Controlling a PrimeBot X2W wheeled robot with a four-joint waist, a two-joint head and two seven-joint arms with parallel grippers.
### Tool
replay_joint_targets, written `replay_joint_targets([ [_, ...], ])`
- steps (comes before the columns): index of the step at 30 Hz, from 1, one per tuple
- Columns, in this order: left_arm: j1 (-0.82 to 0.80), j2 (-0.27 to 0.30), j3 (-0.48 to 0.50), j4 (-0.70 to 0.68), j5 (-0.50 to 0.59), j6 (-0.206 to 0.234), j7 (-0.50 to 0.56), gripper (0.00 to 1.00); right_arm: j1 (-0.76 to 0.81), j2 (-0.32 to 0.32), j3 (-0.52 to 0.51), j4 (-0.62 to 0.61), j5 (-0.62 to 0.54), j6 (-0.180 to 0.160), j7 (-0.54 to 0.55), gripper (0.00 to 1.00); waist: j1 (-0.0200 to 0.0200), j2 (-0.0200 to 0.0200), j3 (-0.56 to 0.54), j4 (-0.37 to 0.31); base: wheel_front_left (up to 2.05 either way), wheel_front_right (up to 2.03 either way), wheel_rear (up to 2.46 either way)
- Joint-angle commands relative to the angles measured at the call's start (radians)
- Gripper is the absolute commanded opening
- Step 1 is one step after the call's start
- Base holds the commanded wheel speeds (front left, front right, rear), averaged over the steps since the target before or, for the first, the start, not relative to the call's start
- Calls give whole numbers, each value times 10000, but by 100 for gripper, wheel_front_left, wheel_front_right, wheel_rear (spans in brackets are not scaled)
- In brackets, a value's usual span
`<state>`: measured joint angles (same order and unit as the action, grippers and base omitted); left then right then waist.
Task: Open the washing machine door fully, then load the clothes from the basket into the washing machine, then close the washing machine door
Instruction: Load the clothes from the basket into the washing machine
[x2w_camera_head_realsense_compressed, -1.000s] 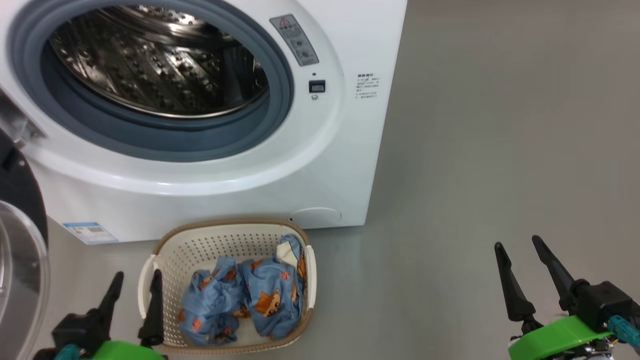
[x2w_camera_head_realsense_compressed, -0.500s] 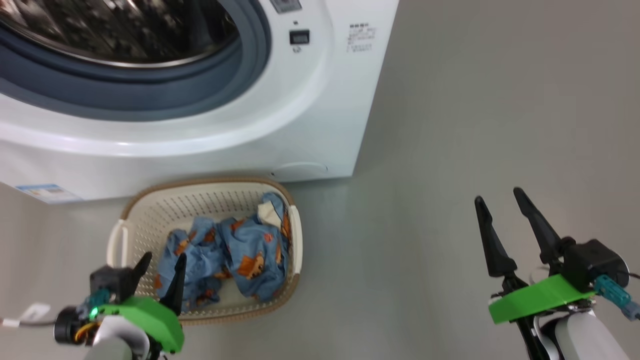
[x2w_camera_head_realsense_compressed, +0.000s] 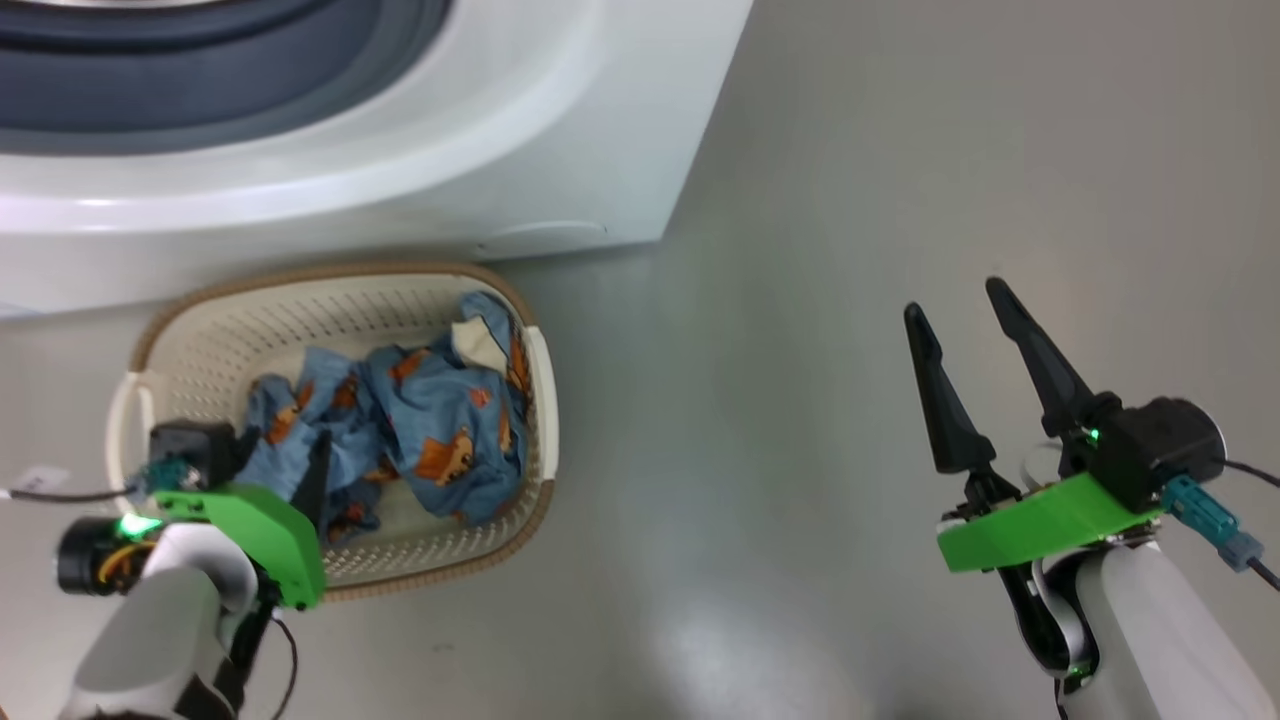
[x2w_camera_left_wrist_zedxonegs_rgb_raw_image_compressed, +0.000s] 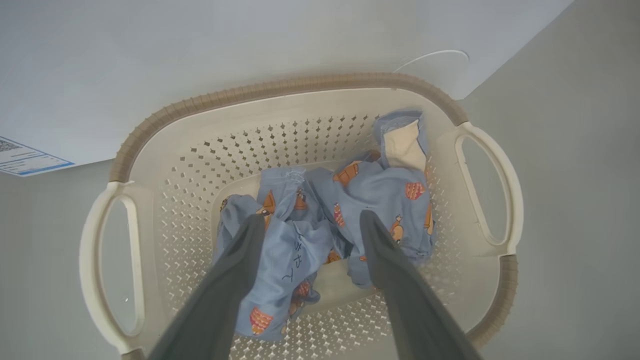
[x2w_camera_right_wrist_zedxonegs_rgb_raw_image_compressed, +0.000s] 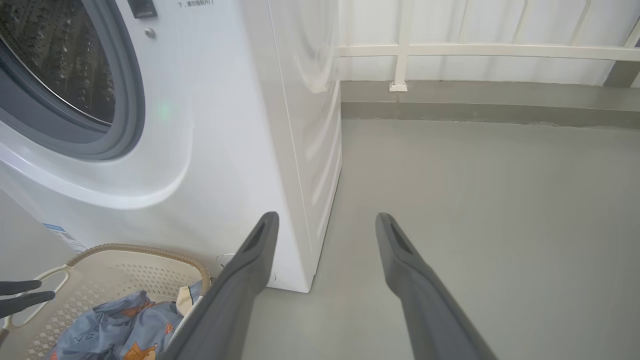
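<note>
Clothes: crumpled light blue bear-print fabric, lying in the cream perforated plastic basket at 8 o'clock of the head view.
Left tool: released, fingers spread just over the fabric; contact unclear.
Washing machine: white front-loader at 11 o'clock, drum cut off.
Right tool: released, at 4 o'clock over the grey floor.

Bright, even, diffuse light in all views, shadows weak. Head view: slightly soft, pale glare patch on the floor at bottom centre, highlight streak on the washing machine at upper left. Left wrist view: sharp, faint shade inside the basket. Right wrist view: wide-angle lean at the edges, green reflection spot at upper left.
</note>
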<state>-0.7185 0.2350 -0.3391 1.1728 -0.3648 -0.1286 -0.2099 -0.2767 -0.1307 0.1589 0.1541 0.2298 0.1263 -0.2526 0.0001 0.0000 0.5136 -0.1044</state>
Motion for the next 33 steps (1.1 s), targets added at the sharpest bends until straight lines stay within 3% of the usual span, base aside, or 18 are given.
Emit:
replay_joint_targets([
  [1,-339,511,126,227,-152,-21,92,100,-186,-2,293,-277,-121,44,-92,100,0,0,780,-321,0,0,0],
  [12,-1288,893,-162,970,-254,-11,857,100,-723,6,474,-446,-214,44,-92,100,0,0,1770,-378,0,0,0],
  [33,-2479,1680,-275,1170,-454,341,2326,100,-1471,60,958,-634,-185,44,-92,100,-1,0,3164,-729,0,0,0],
])
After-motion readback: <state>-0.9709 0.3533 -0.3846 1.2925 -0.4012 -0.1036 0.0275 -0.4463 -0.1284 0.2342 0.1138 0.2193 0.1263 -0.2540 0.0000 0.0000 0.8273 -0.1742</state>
